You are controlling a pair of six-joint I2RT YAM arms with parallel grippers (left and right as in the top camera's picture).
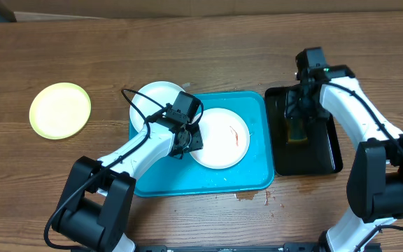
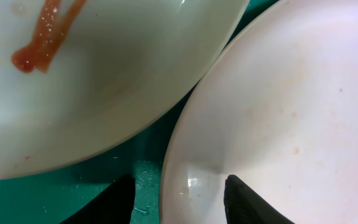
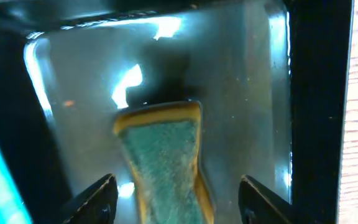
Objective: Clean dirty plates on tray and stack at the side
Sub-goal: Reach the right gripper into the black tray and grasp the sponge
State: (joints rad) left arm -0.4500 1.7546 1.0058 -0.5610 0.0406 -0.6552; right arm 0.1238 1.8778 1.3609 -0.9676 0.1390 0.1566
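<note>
Turquoise tray (image 1: pixel 254 175) in the middle of the wooden counter (image 1: pixel 208 49), nearer the front edge than the back. Flat on the tray floor, toward its centre, a white smeared plate (image 1: pixel 219 138) with a reddish streak across it. At the tray's rear left corner, a white plate (image 1: pixel 152 101) with a reddish-brown smear, riding over the raised rim and reaching partly onto the counter. Well apart from both, out toward the counter's left edge, a pale yellow plate (image 1: pixel 60 110) lying alone on the wood. Left hand (image 1: pixel 187 136) down low between the two plates on the tray, fingers (image 2: pixel 110 202) spread apart and straddling the left rim of the central plate: one over the turquoise floor, the other over the plate's inner face, neither pressed against it, nothing clamped. Impossible to tell whether the two plates' rims touch or merely sit just beside each other. Just beside the tray's right side, a smaller black tray (image 1: pixel 327 157) holding a green-and-yellow sponge (image 1: pixel 298 129). Right hand (image 1: pixel 301 105) low over that black tray, fingers apart on either side of the sponge, with a clear gap on each side. Small reddish-brown smudge (image 1: pixel 254 196) on the counter just off the tray's front right corner.
</note>
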